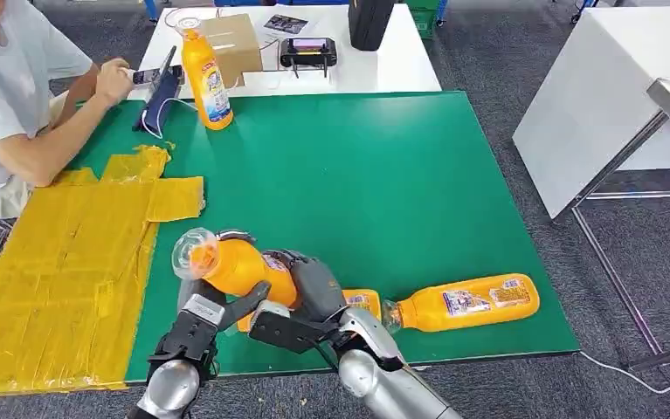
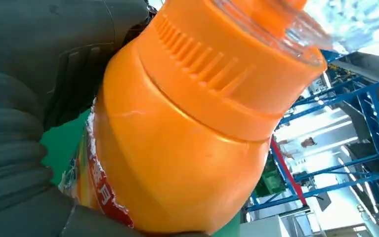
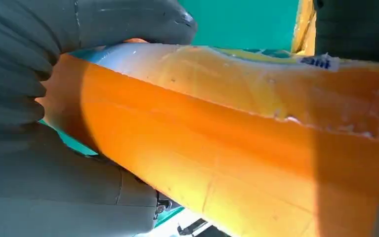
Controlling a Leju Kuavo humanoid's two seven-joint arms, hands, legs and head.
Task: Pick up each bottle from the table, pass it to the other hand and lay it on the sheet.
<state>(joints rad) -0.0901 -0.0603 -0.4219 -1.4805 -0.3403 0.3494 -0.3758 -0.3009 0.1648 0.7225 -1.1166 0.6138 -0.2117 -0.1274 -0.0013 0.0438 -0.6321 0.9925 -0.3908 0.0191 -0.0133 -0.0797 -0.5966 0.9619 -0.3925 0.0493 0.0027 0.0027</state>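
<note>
Bottle (image 1: 242,268) — orange, with a clear cap — is held tilted above the near edge of the green tabletop (image 1: 375,175), cap pointing toward the yellow sheet (image 1: 60,262). Both hands are on it: the left hand (image 1: 213,314) grips it near the neck, its thumb crossing under the shoulder, and the right hand (image 1: 309,297) wraps the body lower down, fingers closed round the label. In the left wrist view the ribbed cap collar sits just past the grey thumb; in the right wrist view grey fingers clamp the orange side.

A second bottle (image 1: 466,303) lies on its side by the near right corner, cap toward the hands. A third bottle (image 1: 206,74) stands upright at the far left edge. The sheet covers the near left corner of the tabletop. A person (image 1: 17,105) sits at the far left corner — one hand on a phone (image 1: 152,75)
</note>
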